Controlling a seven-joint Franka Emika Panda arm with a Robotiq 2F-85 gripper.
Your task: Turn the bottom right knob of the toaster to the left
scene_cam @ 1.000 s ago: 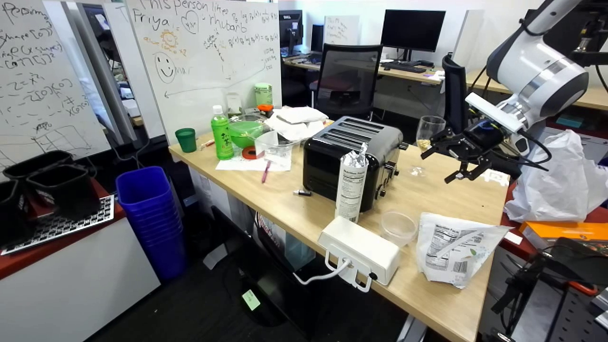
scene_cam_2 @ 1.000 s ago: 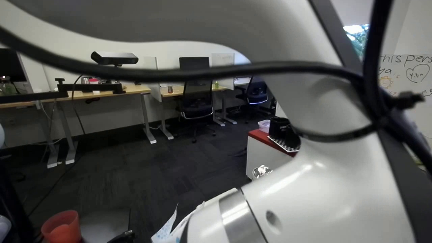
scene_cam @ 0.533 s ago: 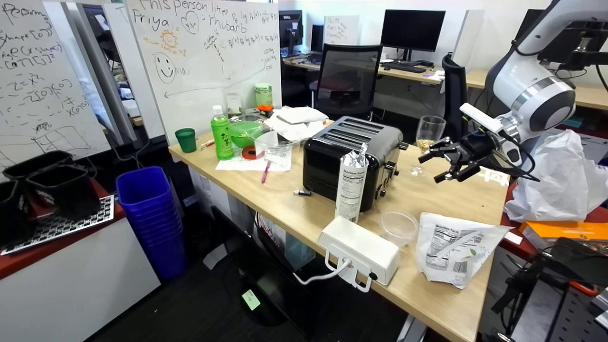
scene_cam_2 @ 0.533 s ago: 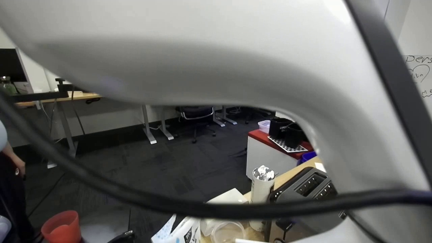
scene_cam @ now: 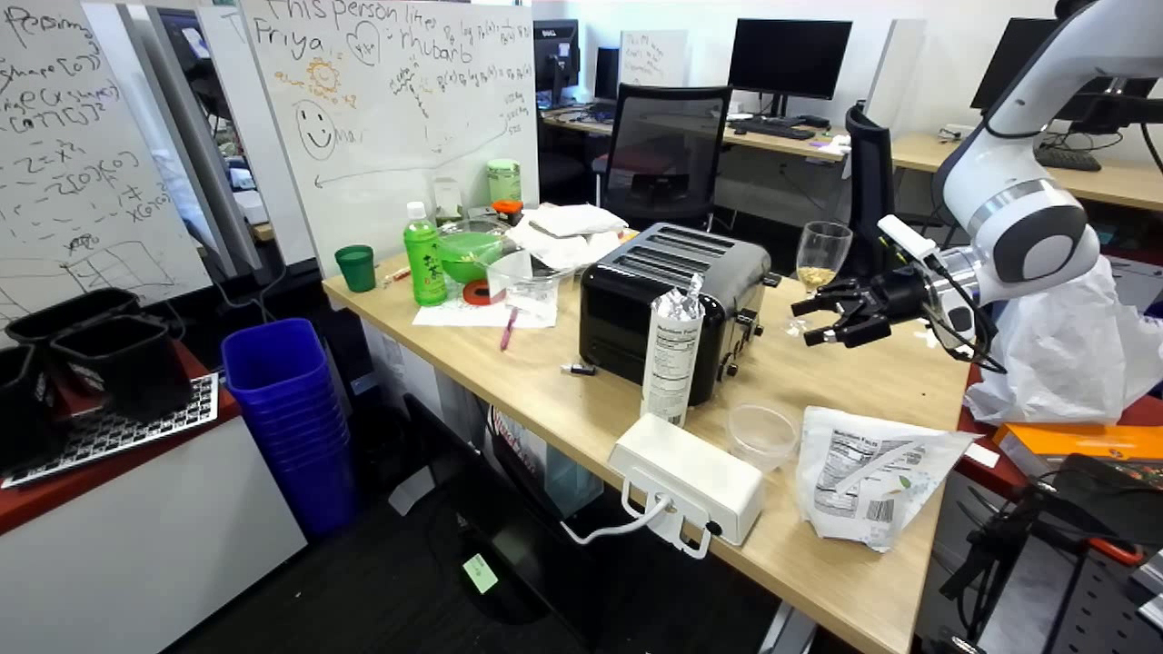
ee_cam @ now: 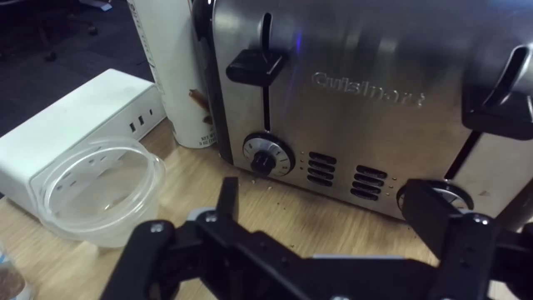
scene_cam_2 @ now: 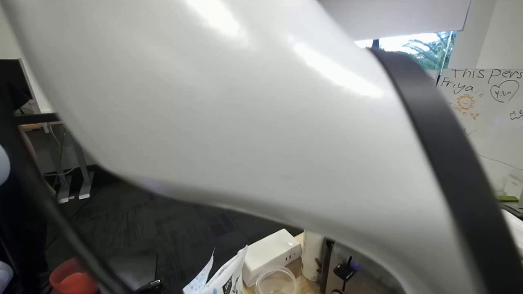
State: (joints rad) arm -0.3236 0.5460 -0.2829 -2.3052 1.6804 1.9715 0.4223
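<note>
Tabletop (ee_cam: pixel 333 229): pale wood, a strip of it showing between the fingers (ee_cam: pixel 429 216) and the toaster (ee_cam: pixel 374 129).
Fingers: parted wide, nothing in their hold; in an exterior view they, the fingers (scene_cam: pixel 840 337), stand apart from the toaster.
Opening between them: looks onto the left knob (ee_cam: pixel 263 162) and the vents (ee_cam: pixel 369 178).
Right knob (ee_cam: pixel 454 198): low on the toaster's front, ahead of the fingers and rightward in the wrist view; a finger hides part of it, so its setting cannot be read.
Way to it: probably a shift rightward in that view, then forward, to straddle the knob before turning it left.
Toaster: front facing the fingers, long side running across the wrist view and dipping rightward.
Arm (scene_cam_2: pixel 245 122): in an exterior view it covers more of the toaster than half a second ago; the fingers stand nearer and more level, the toaster unmoved.
</note>
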